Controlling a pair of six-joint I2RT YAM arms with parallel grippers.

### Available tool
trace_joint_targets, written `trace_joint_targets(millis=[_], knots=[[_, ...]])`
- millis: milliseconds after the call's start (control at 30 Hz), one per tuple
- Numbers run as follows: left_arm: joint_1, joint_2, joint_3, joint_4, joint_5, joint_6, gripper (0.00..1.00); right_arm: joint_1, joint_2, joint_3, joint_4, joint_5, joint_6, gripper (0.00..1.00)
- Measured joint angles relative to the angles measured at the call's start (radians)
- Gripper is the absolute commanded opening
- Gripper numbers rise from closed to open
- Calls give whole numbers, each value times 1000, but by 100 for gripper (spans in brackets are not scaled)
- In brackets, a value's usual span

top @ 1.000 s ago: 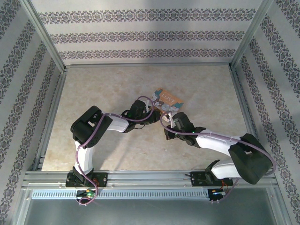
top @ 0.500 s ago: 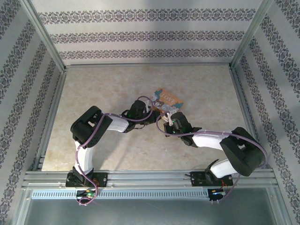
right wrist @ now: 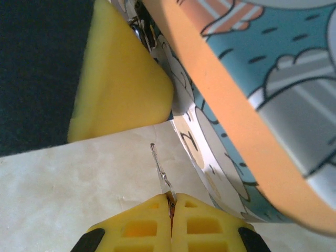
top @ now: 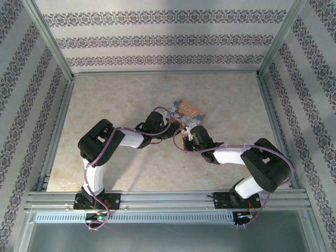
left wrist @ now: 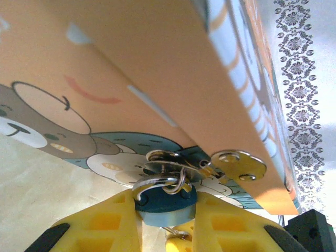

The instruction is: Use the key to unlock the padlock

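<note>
Box corner crowds left tool [left wrist: 167, 203] clamping padlock [left wrist: 164, 209] and right tool [right wrist: 170, 203].

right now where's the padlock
In the top view the padlock's box is just right of the table's centre, beyond the right tool; the left tool grips the padlock at its near edge.

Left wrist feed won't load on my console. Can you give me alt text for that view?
The left pincer is shut on the blue part of the padlock, whose silvery rings sit just below the box, an orange block with a cartoon bear slanting across the upper frame. A round silvery metal tab shows at the block's lower right corner.
</note>
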Motion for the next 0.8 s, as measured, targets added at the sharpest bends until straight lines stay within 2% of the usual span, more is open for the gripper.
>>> trace_joint_targets(millis=[800], knots=[[0,-2,1,-1,-3,0,24,-39,0,-17,74,-34,0,0]])
